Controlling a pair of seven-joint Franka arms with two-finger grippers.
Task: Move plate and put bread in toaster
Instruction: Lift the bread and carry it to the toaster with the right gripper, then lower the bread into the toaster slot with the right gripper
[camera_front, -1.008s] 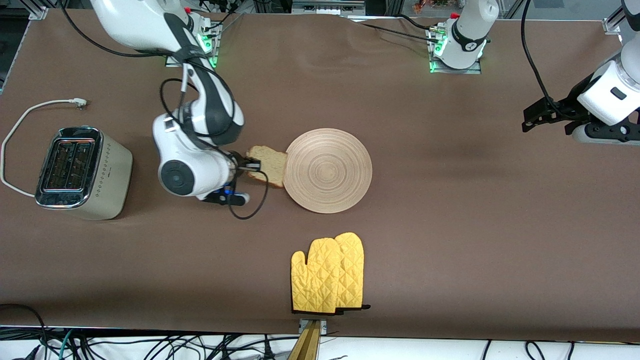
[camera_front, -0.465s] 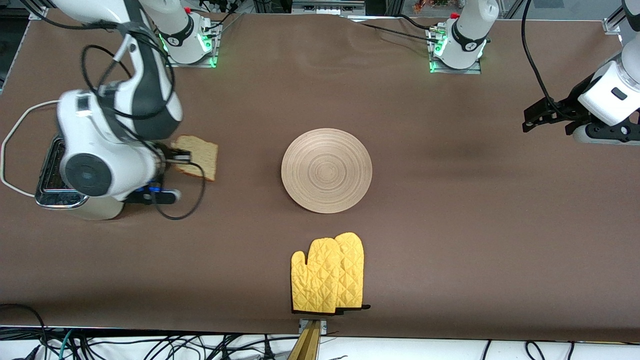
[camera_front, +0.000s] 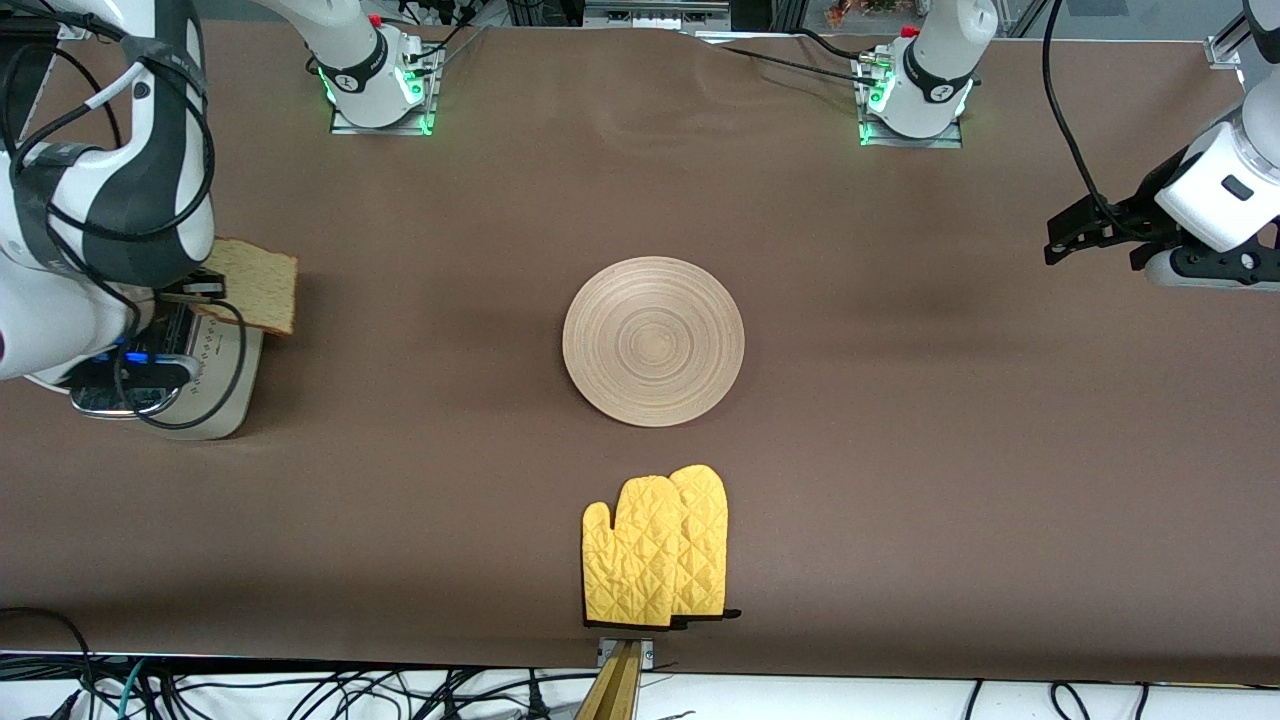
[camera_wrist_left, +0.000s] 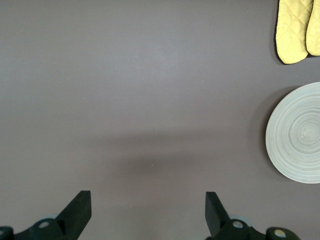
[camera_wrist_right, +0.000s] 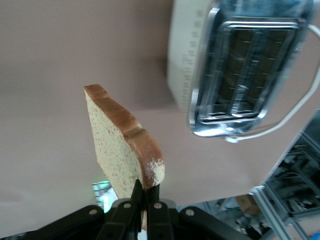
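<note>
My right gripper (camera_front: 205, 287) is shut on the bread (camera_front: 256, 286), a light brown slice with darker crust, and holds it in the air over the toaster's edge. In the right wrist view the gripper (camera_wrist_right: 146, 192) pinches the bread (camera_wrist_right: 117, 150) by its crust, with the toaster (camera_wrist_right: 240, 65) and its two open slots beside it. The cream toaster (camera_front: 215, 385) with chrome top is mostly hidden under the right arm. The round light-wood plate (camera_front: 653, 341) lies flat mid-table and shows in the left wrist view (camera_wrist_left: 296, 132). My left gripper (camera_front: 1075, 238) is open and empty, waiting at the left arm's end of the table.
A pair of yellow oven mitts (camera_front: 657, 547) lies nearer the front camera than the plate, near the table's front edge, and shows in the left wrist view (camera_wrist_left: 296, 30). Both arm bases (camera_front: 372, 70) stand along the table's back edge.
My right gripper has carried the bread from the plate's edge toward the right arm's end of the table, up to the toaster. The plate and the left arm have not moved.
</note>
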